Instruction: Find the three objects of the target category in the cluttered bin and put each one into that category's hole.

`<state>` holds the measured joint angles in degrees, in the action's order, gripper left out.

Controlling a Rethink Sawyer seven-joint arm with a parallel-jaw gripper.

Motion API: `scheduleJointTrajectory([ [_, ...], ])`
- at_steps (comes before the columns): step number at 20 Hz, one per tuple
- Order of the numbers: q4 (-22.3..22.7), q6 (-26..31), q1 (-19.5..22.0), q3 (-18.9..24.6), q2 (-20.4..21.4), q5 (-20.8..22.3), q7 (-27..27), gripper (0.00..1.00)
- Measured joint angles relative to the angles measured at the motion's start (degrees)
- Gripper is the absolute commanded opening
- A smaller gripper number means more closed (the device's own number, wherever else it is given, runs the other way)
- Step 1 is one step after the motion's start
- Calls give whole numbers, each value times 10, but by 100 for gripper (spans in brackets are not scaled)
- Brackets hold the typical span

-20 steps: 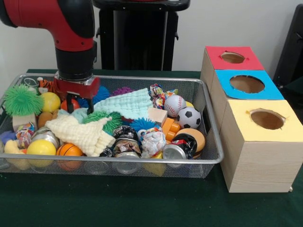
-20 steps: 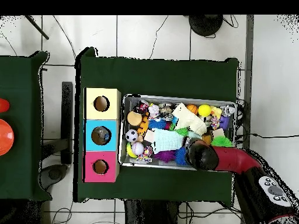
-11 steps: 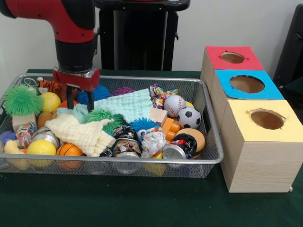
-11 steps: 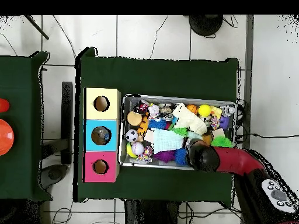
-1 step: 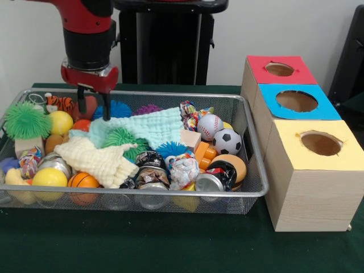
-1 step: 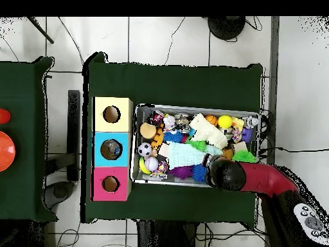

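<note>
A wire mesh bin (image 5: 170, 193) holds mixed clutter. It includes a baseball (image 5: 210, 126), a soccer ball (image 5: 227, 141), a small basketball (image 5: 83, 181), two yellow balls (image 5: 49, 177), spiky balls (image 5: 25, 120), a mint cloth (image 5: 153, 126), a cream cloth (image 5: 96, 161) and crushed cans (image 5: 151, 165). My gripper (image 5: 94, 107) hangs open just above the bin's back left corner, with nothing held. An orange ball (image 5: 82, 124) lies right below it. In the overhead view the arm (image 6: 222, 173) hides the gripper. Red (image 5: 279, 69), blue (image 5: 296, 100) and yellow (image 5: 321, 143) boxes with holes stand right of the bin.
The three boxes (image 6: 111, 149) touch one another in a row along the bin's side. A dark red-brown toy (image 5: 91, 104) and a tiger-striped toy (image 5: 60, 102) lie at the bin's back rim behind the gripper. Green cloth covers the table (image 5: 170, 244).
The gripper has risen out of the bin's back left corner, empty. The orange ball it stood over stays in place.
</note>
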<state>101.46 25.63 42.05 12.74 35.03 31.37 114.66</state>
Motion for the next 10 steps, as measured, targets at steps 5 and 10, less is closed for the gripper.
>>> scheduleJointTrajectory([
  [5, -3, -18, 0, 0, -32, 0, 0, 100],
  [10, -9, -69, 3, 1, -79, 9, 0, 100],
])
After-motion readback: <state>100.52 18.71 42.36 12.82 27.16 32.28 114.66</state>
